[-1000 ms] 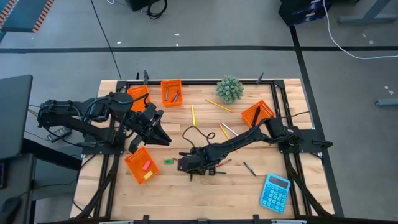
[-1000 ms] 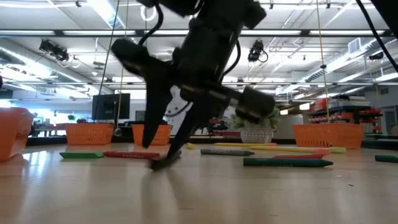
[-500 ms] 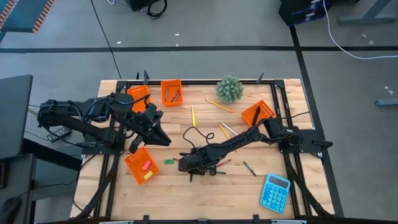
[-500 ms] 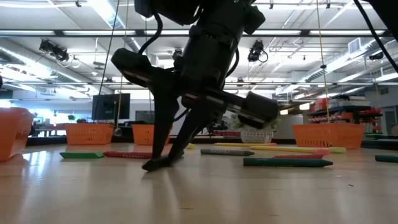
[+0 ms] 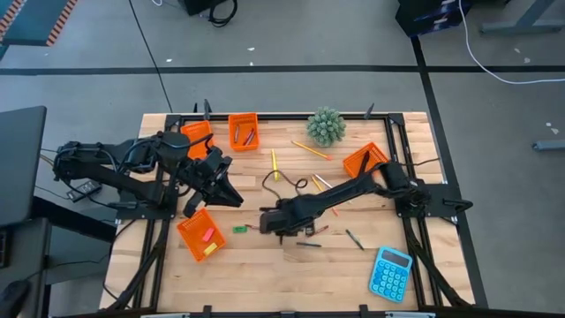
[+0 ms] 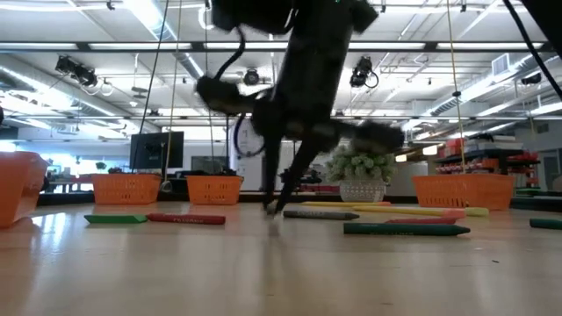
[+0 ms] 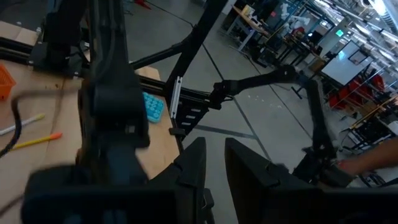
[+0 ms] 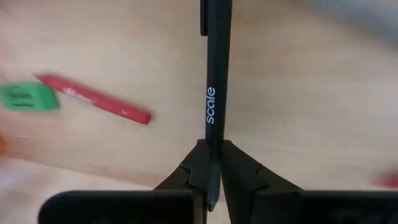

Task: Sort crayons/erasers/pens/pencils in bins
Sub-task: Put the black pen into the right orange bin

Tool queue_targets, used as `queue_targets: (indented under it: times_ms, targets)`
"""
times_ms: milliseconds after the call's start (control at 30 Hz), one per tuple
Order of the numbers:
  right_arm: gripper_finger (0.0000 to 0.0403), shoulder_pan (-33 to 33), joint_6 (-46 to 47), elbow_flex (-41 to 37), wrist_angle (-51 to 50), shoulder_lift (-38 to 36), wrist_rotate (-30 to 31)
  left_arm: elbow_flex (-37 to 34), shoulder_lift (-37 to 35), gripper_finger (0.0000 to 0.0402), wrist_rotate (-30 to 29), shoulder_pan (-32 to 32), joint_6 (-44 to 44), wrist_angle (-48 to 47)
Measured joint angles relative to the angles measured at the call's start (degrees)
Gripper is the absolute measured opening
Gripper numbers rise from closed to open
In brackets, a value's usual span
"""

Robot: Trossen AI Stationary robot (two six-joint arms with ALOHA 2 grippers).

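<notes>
My right gripper (image 5: 272, 224) hangs over the table's middle, pointing down, shut on a black pen (image 8: 214, 81) printed "scale". A red crayon (image 8: 93, 98) and a green eraser (image 8: 25, 98) lie on the wood beside it. Other crayons (image 6: 186, 218) and yellow pencils (image 5: 274, 163) are scattered farther back. Orange bins stand at the back left (image 5: 244, 131), at the right (image 5: 366, 161) and at the near left (image 5: 200, 236). My left gripper (image 5: 233, 200) waits raised at the left, its fingers a little apart with nothing between them. My right gripper pinches the pen between its two fingers near one end (image 8: 212, 155), and the pen's tip (image 8: 211, 202) pokes out behind them. The fingers come steeply from above. The long rest of the pen sticks out ahead of them. Whether its far end touches the table I cannot tell.
A blue calculator (image 5: 390, 274) lies at the near right corner and a small green plant (image 5: 326, 126) stands at the back. A dark stick (image 5: 353, 238) and another short one (image 5: 307, 244) lie near the right gripper. A black cable (image 5: 269, 187) loops over the table's middle.
My right gripper has shut on the black pen, then gone up a little and toward the table's far edge, tipping as it went. The pen has gone with it. My left arm has kept still.
</notes>
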Motion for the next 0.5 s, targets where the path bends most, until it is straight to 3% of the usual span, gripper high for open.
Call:
queue_targets:
  times_ms: [500]
  targets:
    - [0.0034, -8.3, -8.5, 0.3, -38.0, -17.8, 5.9, 0.0, 0.0, 0.0063, 0.2, -0.1, 2.1, -2.0]
